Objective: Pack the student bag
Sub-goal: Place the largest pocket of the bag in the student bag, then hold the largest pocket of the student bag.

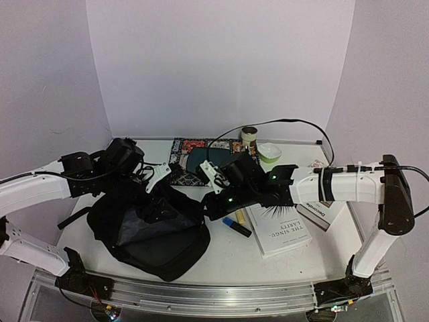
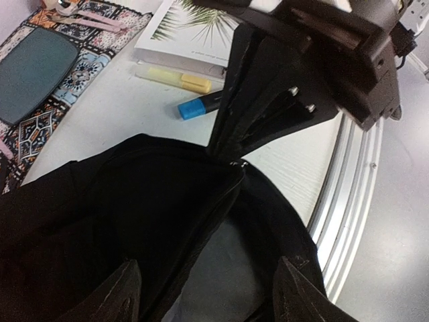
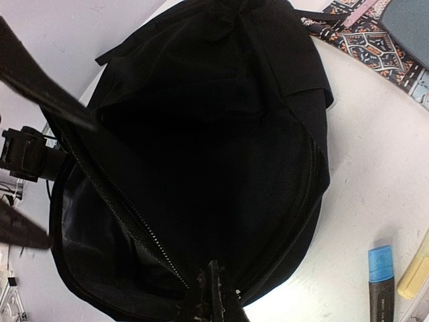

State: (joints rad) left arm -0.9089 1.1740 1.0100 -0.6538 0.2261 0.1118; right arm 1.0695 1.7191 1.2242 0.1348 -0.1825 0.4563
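Since the student bag, a big soft black fabric backpack, lies at the near left of the white table with its zipper mouth gaping, I'd call this the hold-it-open step, with the actual packing not started as far as I can tell. The right gripper has its jaws pinched tight on the bag's zipper rim on the right side. The left gripper hangs over the mouth with its jaws spread wide, gripping nothing I can see. My guess is the left one next has to fetch something, and that means reaching across to the right. Just right of the bag are a blue-capped marker and a yellow highlighter, then a white paperback book. Further back sit a patterned mat and a green bowl. The overhead view gives that whole layout, but the arms cover the bag's opening there. The right wrist view looks straight down inside, though it's too dark to tell what's in it. Both wrist views show the right fingers meeting on the rim.
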